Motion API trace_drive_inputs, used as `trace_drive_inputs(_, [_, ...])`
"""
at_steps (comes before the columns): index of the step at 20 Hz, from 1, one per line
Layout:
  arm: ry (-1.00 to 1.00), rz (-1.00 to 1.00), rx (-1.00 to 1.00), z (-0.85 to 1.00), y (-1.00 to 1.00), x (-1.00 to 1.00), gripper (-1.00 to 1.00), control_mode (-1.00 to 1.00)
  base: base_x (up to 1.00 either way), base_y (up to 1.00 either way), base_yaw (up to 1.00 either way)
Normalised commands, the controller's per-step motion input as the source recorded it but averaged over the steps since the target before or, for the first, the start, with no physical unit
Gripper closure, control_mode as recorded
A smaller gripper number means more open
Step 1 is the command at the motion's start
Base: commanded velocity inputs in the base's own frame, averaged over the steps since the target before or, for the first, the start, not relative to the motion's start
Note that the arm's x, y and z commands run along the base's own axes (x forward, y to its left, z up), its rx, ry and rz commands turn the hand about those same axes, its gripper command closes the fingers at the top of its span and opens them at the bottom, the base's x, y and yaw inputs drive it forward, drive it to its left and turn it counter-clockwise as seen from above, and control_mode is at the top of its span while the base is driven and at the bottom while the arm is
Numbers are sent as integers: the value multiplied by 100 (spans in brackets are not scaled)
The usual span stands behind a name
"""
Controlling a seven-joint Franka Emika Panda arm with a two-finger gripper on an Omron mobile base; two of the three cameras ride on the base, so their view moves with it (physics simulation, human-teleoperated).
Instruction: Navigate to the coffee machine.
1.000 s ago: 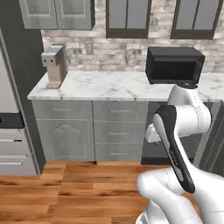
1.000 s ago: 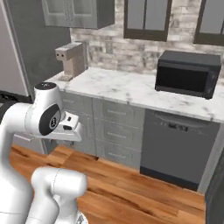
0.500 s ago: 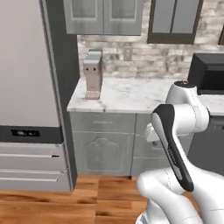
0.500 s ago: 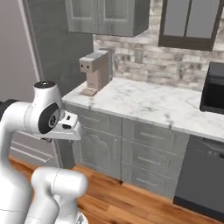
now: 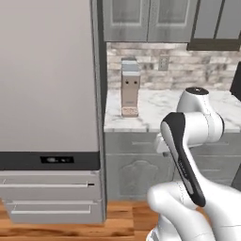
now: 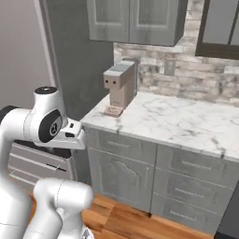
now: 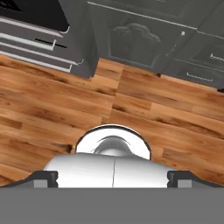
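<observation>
Standing upright, tall beige coffee machine [image 5: 130, 87], grey-topped

Coffee machine [image 5: 129, 88] on counter [image 5: 160, 117] (beside fridge [image 5: 47, 94]).

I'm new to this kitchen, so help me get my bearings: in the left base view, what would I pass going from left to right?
Fridge → coffee machine on the marble counter → wall outlet → robot arm.
</observation>
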Motion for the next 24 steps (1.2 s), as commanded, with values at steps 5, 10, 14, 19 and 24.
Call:
trace_drive_inputs(5, [0,0,0,0,0,0,-100,100,56,28,-16])
trace_drive_inputs(10, [0,0,0,0,0,0,-100,100,52,11,-16])
trace_drive_inputs(14, [0,0,0,0,0,0,-100,100,59,9,-14])
trace_drive_inputs(19, [0,0,0,0,0,0,-100,100,63,24,-13])
trace_drive_inputs(24, [0,0,0,0,0,0,-100,100,57,38,-14])
